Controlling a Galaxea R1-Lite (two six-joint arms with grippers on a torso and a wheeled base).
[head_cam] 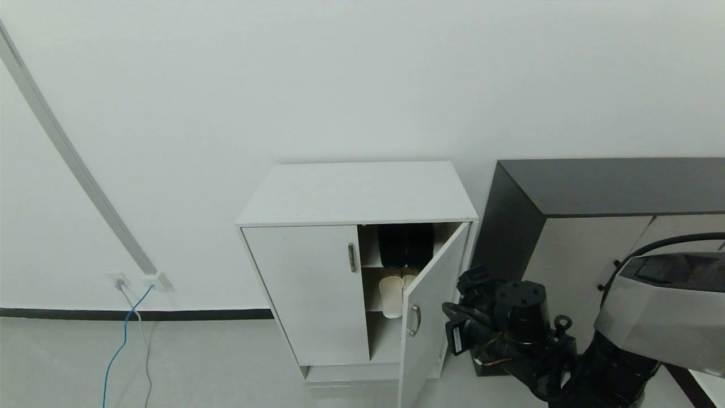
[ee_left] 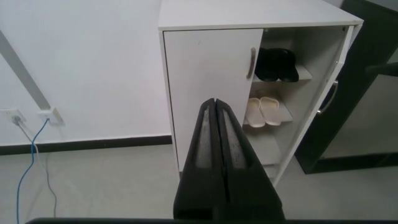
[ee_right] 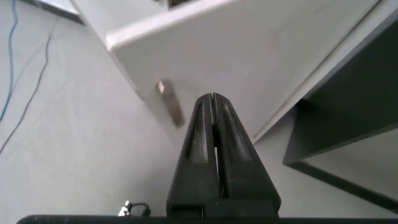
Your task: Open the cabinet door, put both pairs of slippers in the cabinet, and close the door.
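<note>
Nearest the head camera, the right tool (head_cam: 473, 280) sits just beside the outer face of the right door (head_cam: 431, 340) of the white cabinet (head_cam: 351, 192), close to the door's metal handle (head_cam: 415, 320). Its fingers are clenched together on nothing. In the right wrist view the tips (ee_right: 213, 99) point at the door panel beside the handle, and I cannot tell whether they touch it.

That door stands swung partway out toward the robot, with its free edge well clear of the shut left door (head_cam: 308, 289). The gap between them shows the shelves. Black slippers (head_cam: 405, 243) lie on the upper shelf and cream slippers (head_cam: 393, 294) on the shelf below, toes inward. Both pairs are inside the cabinet's right half.

A dark sideboard (head_cam: 595, 184) stands just beside the cabinet on the right, so the open door sits in the narrow room in front of it. On the left, pale floor (head_cam: 198, 362) runs open to the white wall (head_cam: 283, 85). There, a slanted cable duct (head_cam: 68, 153) meets two sockets (head_cam: 119, 279), and cables (head_cam: 116, 354) trail down from them.

Farther back, the left tool (ee_left: 215, 102) is also clenched and holds nothing, facing the shut left door from well apart.
</note>
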